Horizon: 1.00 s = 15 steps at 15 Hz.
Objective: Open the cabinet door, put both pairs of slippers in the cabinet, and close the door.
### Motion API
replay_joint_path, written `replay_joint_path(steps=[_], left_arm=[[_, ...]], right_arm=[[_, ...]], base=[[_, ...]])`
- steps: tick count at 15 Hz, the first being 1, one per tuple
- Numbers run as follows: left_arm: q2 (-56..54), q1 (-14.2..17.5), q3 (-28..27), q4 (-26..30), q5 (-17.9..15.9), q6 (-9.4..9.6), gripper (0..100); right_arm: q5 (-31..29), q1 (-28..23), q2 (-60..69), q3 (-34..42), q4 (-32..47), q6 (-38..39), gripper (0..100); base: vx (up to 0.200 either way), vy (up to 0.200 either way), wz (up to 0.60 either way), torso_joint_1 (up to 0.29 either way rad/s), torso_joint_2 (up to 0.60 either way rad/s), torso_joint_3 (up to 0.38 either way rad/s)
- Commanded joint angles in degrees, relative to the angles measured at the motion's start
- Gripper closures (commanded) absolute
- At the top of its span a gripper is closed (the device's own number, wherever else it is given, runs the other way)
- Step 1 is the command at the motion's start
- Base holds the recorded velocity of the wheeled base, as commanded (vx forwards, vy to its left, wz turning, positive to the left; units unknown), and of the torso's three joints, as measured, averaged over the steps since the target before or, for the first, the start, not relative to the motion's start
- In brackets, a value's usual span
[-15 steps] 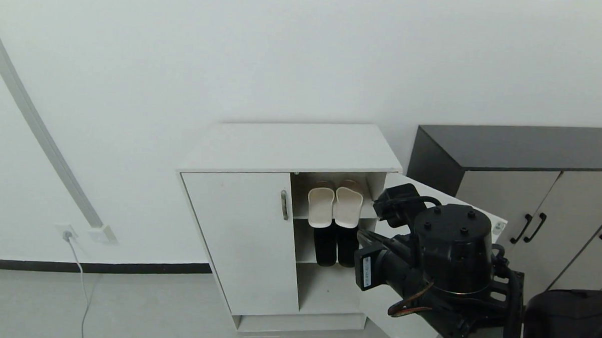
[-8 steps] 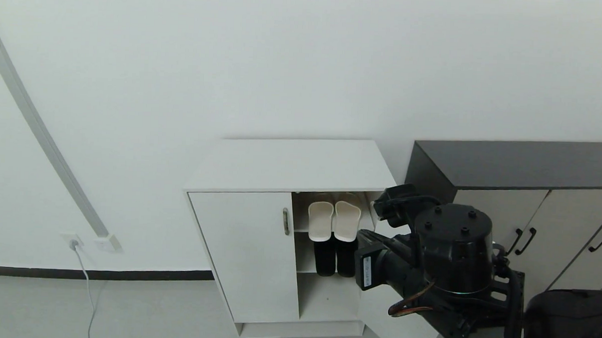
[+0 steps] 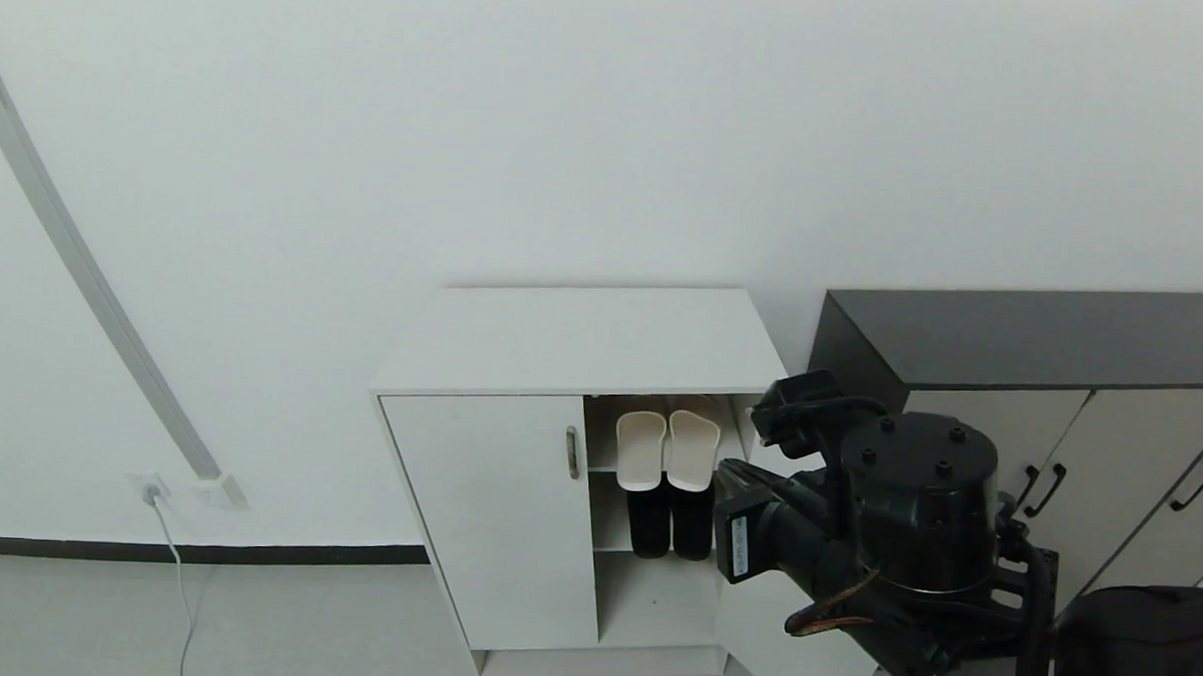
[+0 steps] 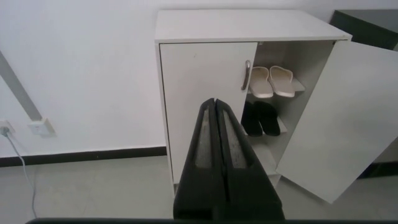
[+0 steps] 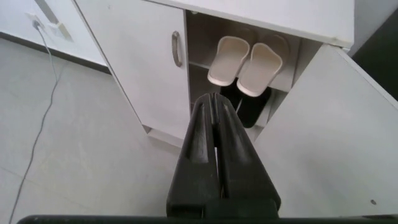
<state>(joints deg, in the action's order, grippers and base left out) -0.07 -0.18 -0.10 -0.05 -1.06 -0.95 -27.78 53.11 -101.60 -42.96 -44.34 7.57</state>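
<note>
The white cabinet (image 3: 581, 342) stands against the wall with its left door (image 3: 490, 514) closed and its right door (image 4: 329, 124) swung wide open. Inside, a white pair of slippers (image 3: 666, 448) rests on the upper shelf and a black pair (image 3: 669, 522) on the shelf below. My right gripper (image 5: 213, 98) is shut and empty, hanging in front of the open side, apart from door (image 5: 323, 137) and white slippers (image 5: 245, 59). My left gripper (image 4: 215, 101) is shut and empty, farther back, facing the closed door's handle (image 4: 247, 74).
A dark-topped cabinet (image 3: 1032, 333) with black handles stands close on the right of the open door. A wall socket (image 3: 151, 487) with a hanging cable sits low on the left, under a slanted wall strip. Grey floor (image 3: 202, 614) lies free on the left.
The whole head picture has shifted, with the cabinet sitting lower in it, so the camera has moved. Both pairs of slippers stay on their shelves.
</note>
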Motion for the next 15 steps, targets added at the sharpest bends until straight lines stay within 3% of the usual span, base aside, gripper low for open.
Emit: replay_joint_path(steps=[1,6,10,13,15], left_arm=[[0.07,0.01,0.01,0.05,0.01,-0.02,100],[0.07,0.01,0.01,-0.04,0.01,-0.02,100],[0.07,0.01,0.01,-0.04,0.01,0.07,100],[0.07,0.01,0.01,0.05,0.01,0.16,100],[0.07,0.01,0.01,-0.04,0.01,0.16,100]], right_arm=[[0.01,-0.12,-0.01,0.07,0.04,-0.01,100],[0.01,-2.31,-0.36,-0.19,-0.05,-0.10,100],[0.98,-7.59,-2.73,-1.86,-1.45,-0.63,100],[0.98,-8.64,-3.17,-2.22,-1.63,-0.71,100],[0.89,-8.82,-3.08,-2.13,-1.63,-0.71,100]], base=[[0.000,0.000,-0.60,0.002,0.00,0.002],[0.000,0.000,-0.60,0.005,0.00,0.002],[0.000,0.000,0.00,0.000,0.00,0.000],[0.000,0.000,0.00,0.000,0.00,0.000],[-0.200,0.000,0.00,0.005,0.00,0.002]])
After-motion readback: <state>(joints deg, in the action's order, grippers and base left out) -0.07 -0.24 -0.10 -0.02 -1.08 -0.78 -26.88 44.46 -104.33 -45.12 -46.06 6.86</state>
